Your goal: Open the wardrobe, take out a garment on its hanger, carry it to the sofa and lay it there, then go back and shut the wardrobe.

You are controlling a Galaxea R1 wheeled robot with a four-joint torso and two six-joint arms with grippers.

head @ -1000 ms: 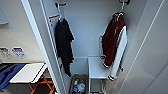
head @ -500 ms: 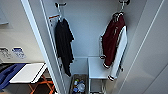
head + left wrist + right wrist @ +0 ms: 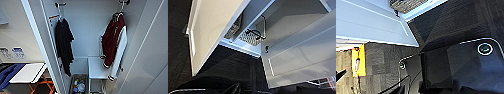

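White panels frame everything from the head camera: the wardrobe (image 3: pixel 87 35) stands wide open, both doors swung out, one at each side. Two garments hang inside, count them. One is a black t-shirt (image 3: pixel 63 45) at the left, on its own hook. The other is the garment (image 3: pixel 113 42) we care about, maroon with a white sleeve and striped trim, hanging at the right from the hanger (image 3: pixel 121 8), whose hook goes up to a dark fitting at the top. Its hem hangs down past the edge of a small white shelf unit (image 3: pixel 96 68) on the wardrobe floor. Beside that unit, one basket (image 3: pixel 78 85) holds bottles and small items. Outside the left door, one white tabletop (image 3: pixel 27 72) sits over orange legs, with something blue next to it.

Over to the left wrist camera, and it gives what the head view cannot: the underside angle, dark carpet (image 3: pixel 230 67) running up to the wardrobe's base, one open door (image 3: pixel 210 30) looming close, and a woven basket with a dark cable looped by it. No clothing visible from there.

Right wrist camera: a pale door panel (image 3: pixel 368 22), grey carpet, a yellow object (image 3: pixel 358 58) off to one side, and the robot's dark base with one glowing ring (image 3: pixel 485 48).

Jaws: the right ones stand open; the left, I cannot tell how they stand.
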